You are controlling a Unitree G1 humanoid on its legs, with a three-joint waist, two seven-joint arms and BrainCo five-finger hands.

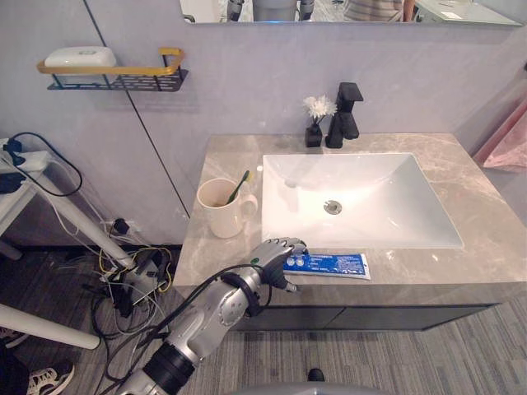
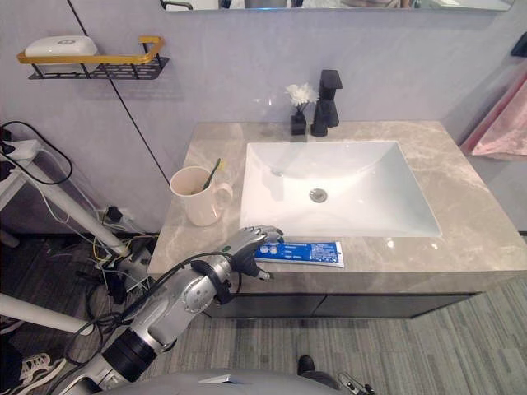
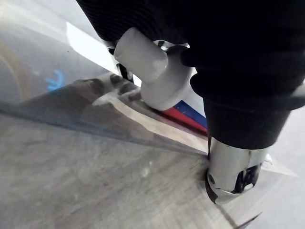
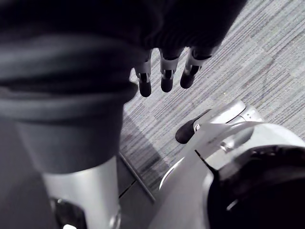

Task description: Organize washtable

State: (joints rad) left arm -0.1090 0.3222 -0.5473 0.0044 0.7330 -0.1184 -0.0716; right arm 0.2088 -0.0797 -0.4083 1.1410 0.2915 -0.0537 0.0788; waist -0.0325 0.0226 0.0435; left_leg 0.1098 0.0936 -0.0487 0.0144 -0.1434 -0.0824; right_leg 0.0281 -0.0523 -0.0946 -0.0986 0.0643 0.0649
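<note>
While the washtable carries a white sink with a cup holding a toothbrush to its left, the toothpaste tube lies along the near edge. The left hand curls round its left end, and the right hand hangs loose-fingered.

Washroom corner: grey marbled surface against a pale grey wall.
A white basin was sunk into the surface, a black tap behind it; a mirror and a gold-railed black shelf hung on the wall. Grey striped carpet covered the floor, cables lay tangled at the left, and pink cloth hung at the right.
</note>
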